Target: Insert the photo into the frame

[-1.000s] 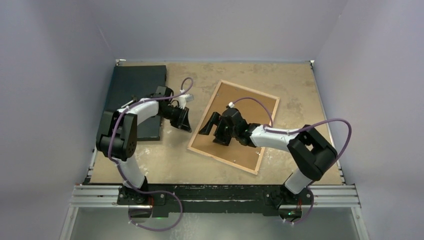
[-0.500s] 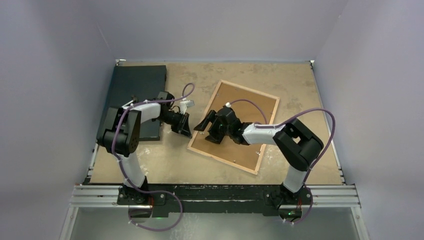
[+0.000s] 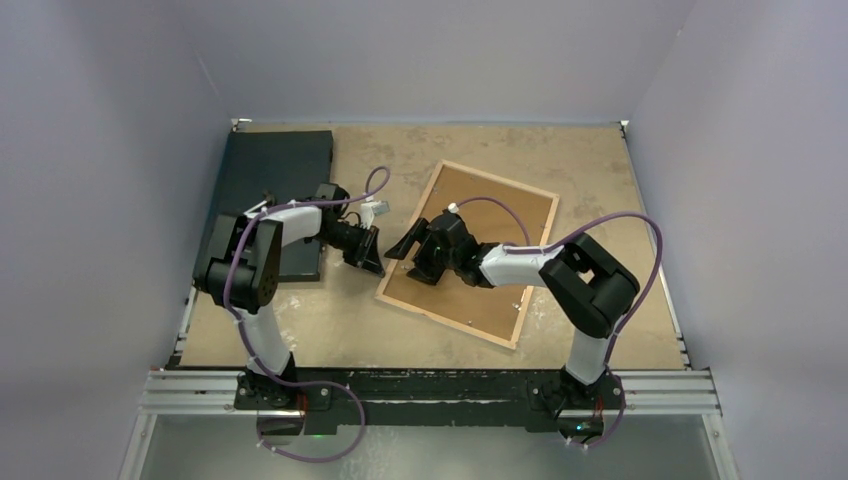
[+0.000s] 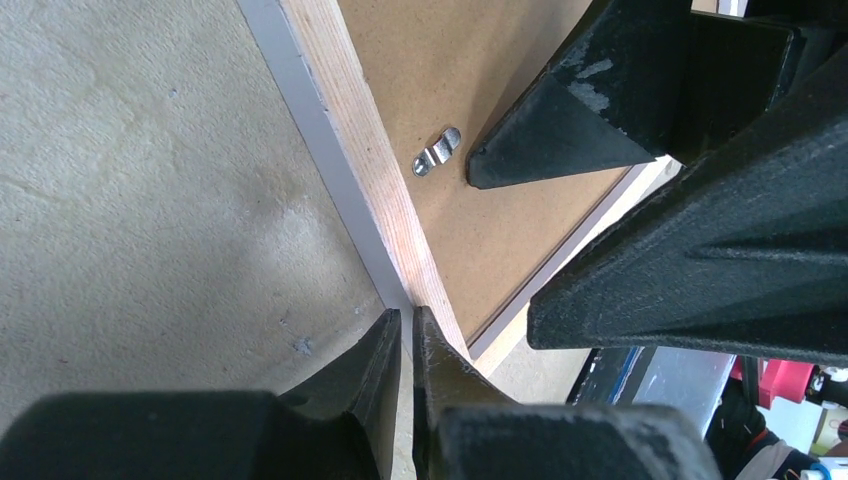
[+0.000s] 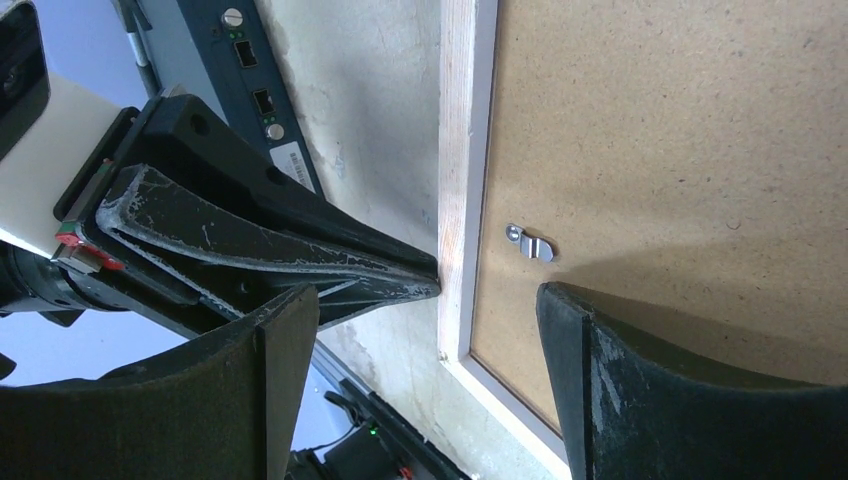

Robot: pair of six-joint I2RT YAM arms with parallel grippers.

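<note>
The frame (image 3: 445, 322) lies face down on the table, its light wooden back rail (image 4: 345, 130) (image 5: 458, 120) up. A brown backing panel (image 3: 478, 300) (image 5: 680, 130) fills it, with a small metal clip (image 5: 530, 243) (image 4: 437, 151) on it beside the left rail. The photo is hidden. My left gripper (image 3: 380, 268) (image 4: 407, 325) is shut on nothing, its tips against the outer side of the left rail near the frame's near-left corner. My right gripper (image 3: 408, 260) (image 5: 425, 295) is open and straddles that rail, one finger over the panel and one outside.
A flat black board (image 3: 270, 190) lies at the back left, partly under my left arm. Grey walls close in the table on three sides. A metal rail (image 3: 430, 390) runs along the near edge.
My right gripper moved left from over the panel to the frame's left rail. My left gripper dropped to that rail and shut.
</note>
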